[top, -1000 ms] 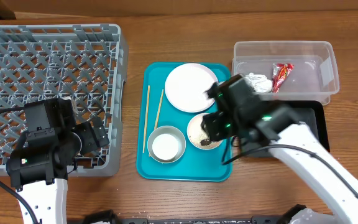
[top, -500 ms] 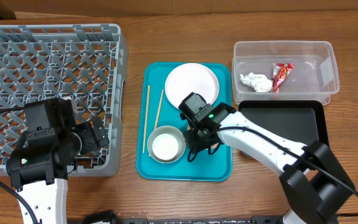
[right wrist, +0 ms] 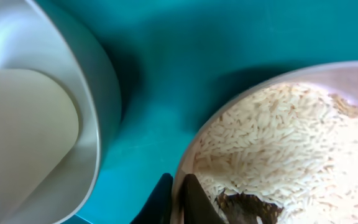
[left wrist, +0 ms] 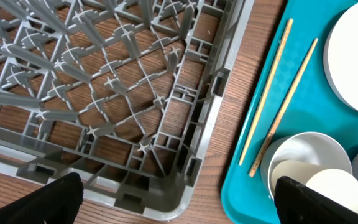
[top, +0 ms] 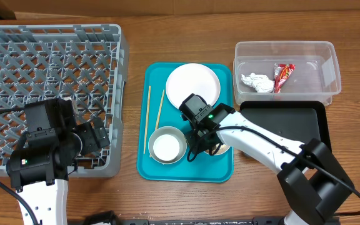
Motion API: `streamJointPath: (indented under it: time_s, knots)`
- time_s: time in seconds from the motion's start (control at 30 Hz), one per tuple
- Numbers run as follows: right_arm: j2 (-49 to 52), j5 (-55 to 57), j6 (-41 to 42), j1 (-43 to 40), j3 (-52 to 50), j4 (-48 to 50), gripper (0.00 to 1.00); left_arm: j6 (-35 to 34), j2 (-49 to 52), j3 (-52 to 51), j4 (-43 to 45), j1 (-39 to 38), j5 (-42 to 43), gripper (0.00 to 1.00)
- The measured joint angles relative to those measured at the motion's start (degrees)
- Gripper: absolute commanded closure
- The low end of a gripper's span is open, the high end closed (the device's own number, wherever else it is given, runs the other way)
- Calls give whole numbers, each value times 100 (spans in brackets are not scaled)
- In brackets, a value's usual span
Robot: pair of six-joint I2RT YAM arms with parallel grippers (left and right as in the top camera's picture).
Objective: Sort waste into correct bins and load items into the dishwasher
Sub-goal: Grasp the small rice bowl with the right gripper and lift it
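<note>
My right gripper (top: 199,136) is down on the teal tray and covers most of the small pink-sided bowl (top: 221,149). In the right wrist view its fingers (right wrist: 180,198) are shut on the bowl's rim (right wrist: 194,155). The bowl holds white rice (right wrist: 278,137) and a dark brown lump (right wrist: 247,208). A grey metal bowl (top: 167,145) with a white cup (right wrist: 23,124) in it sits just to the left. The white plate (top: 192,86) and two chopsticks (top: 159,109) also lie on the tray. My left gripper (left wrist: 185,205) is open and empty at the grey dish rack's (top: 49,81) front right corner.
The teal tray (top: 192,167) lies in the middle. The clear tub (top: 286,45) at the back right holds the white napkin (top: 257,82) and the red-and-white wrapper (top: 283,76). The black tray (top: 292,122) lies in front of it.
My right arm came down onto the pink bowl, and its fingers now pinch the bowl's rim. The left arm has not moved.
</note>
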Motion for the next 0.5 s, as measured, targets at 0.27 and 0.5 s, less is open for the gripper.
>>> streamJointPath:
  time_s: [0.27,0.5]
  knots:
    - [-42,114,289,0,122,-245,96,-2,0,0,0,0,0,0]
    - [-817,-63,730,-356,221,-190,96,0,0,0,2,0,0,0]
